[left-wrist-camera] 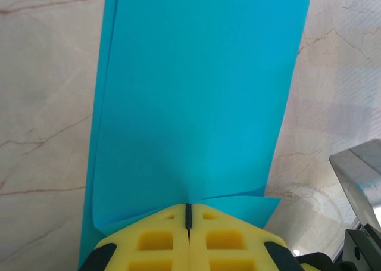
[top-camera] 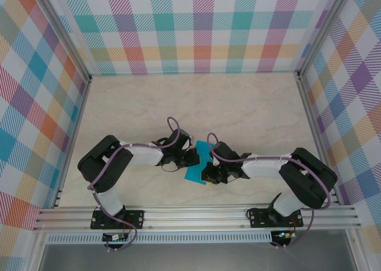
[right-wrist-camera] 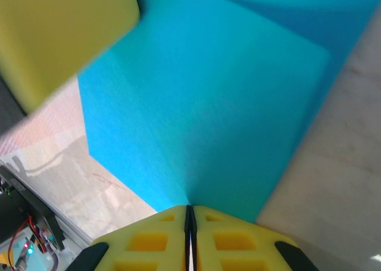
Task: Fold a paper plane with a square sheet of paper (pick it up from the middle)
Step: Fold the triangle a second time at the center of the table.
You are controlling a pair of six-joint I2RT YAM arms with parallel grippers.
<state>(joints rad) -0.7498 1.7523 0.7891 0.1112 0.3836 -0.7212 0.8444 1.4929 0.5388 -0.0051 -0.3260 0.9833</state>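
Pinching from one side: the left gripper (left-wrist-camera: pixel 188 208) has its 2 yellow fingers pressed together on an edge of the square sheet of paper (left-wrist-camera: pixel 196 104), and the right gripper (right-wrist-camera: pixel 189 210) is at the sheet too, still slightly open. The sheet is between the 2 arms, over the middle of the table (top-camera: pixel 238 104) towards its near edge, with another layer showing along one side.

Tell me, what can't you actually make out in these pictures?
- Top view: the blue paper is mostly covered by the left arm and the right arm. Any folds are too small to tell.
- Left wrist view: the paper's near edge is hidden behind the yellow jaws.
- Right wrist view: the paper runs off the top of the frame. A yellow shape at upper left is blurred.
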